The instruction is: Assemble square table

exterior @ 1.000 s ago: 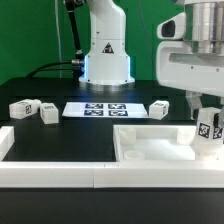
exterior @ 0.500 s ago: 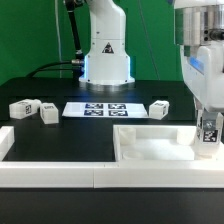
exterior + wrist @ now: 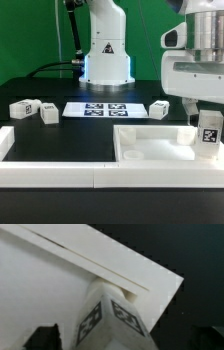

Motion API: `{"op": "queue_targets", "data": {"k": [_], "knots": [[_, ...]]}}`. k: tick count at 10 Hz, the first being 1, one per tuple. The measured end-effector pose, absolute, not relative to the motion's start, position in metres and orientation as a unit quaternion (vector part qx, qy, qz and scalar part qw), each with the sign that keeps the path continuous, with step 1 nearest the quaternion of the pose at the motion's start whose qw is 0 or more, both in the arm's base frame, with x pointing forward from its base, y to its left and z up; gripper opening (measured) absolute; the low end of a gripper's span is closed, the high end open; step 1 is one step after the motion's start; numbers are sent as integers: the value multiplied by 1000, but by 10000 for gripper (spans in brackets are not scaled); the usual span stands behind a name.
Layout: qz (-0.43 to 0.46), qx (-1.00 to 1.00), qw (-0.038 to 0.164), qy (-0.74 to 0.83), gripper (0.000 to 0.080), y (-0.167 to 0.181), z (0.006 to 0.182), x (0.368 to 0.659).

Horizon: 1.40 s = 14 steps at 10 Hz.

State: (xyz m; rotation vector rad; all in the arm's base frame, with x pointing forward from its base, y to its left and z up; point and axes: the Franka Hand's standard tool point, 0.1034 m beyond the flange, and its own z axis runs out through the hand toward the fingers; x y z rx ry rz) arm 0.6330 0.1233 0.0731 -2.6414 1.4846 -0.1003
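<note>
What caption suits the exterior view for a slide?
Open gripper flanking white tagged block leg upright in corner of white square tray top.

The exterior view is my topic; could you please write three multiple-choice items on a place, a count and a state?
1. The upright leg stands: A on the marker board; B on the square table top; C on a border rail.
2. Loose legs on the black table: A one; B three; C five.
3. The hand is: A open; B shut on the leg; C out of view.
B: it sits in the top's corner. B: three lie there. A: fingers clear of the leg.
</note>
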Motion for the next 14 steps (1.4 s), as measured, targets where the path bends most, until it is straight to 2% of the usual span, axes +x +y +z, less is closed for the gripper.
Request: {"op": "queue_targets", "data": {"k": [2, 5, 7, 9, 10, 13, 14], "knots": [[-39, -914, 50, 400, 648, 122, 73, 633], [-57, -993, 16, 105, 649, 114, 75, 637], [-57, -992, 17, 114, 649, 113, 75, 637], [-57, -992, 17, 114, 386, 113, 75, 637], [-56, -983, 22, 173, 288, 114, 75, 637], [-52, -960, 27, 274, 289, 111, 74, 636], [-35, -930, 29, 366, 289, 110, 74, 634]]}}
